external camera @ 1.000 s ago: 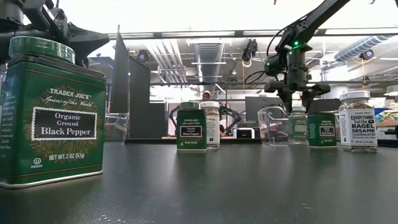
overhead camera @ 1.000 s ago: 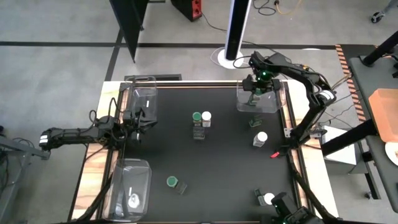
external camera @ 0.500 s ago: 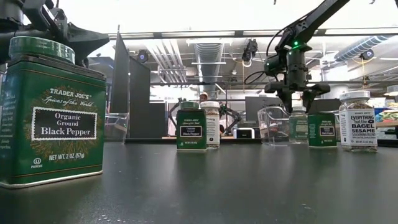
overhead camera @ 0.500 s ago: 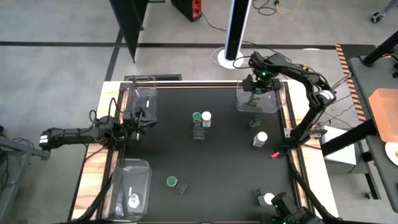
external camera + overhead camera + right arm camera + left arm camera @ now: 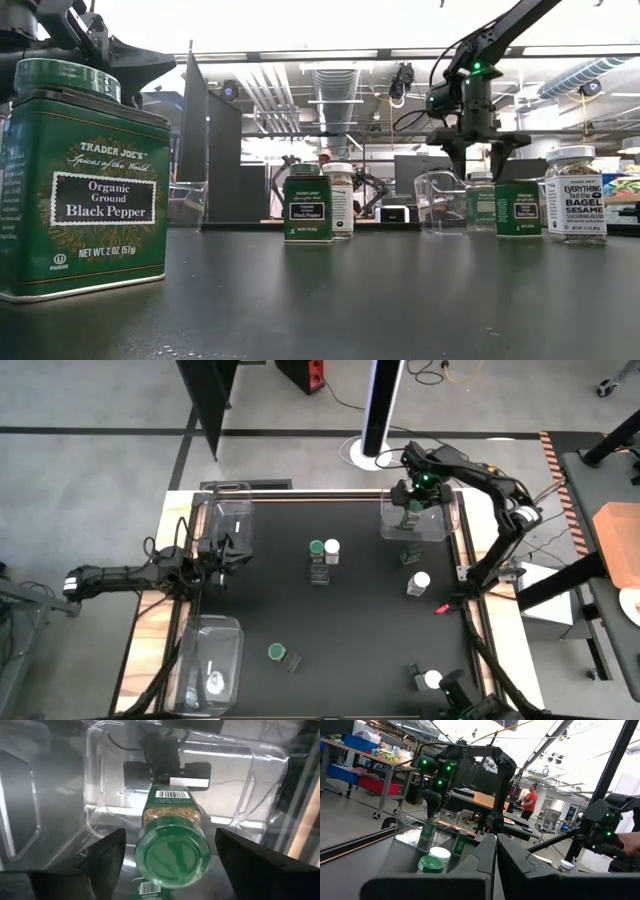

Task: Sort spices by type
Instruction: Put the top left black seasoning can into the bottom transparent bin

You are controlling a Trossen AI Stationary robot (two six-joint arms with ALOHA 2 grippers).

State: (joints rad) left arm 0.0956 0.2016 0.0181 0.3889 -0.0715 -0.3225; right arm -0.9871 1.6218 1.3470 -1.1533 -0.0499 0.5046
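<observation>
Over far tray [image 5: 388, 530], right hand [image 5: 170, 851] spread wide, clear of green-lidded jar [image 5: 171, 842]: light, rigid, slick glass; best gripped at lid.

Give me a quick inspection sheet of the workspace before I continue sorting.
Surface: black tabletop, wood-edged.
Job's things: green-lidded glass spice jar upright inside the far right clear plastic tray; green-lidded and white-lidded jars paired mid-table; others scattered nearer.
Clutter: nothing seen.
Grippers: right gripper open, straddling the jar in the tray; left gripper shut, at the table's left edge.
Cables: wiring along the right arm.
Surroundings: person in a red top far behind.
</observation>
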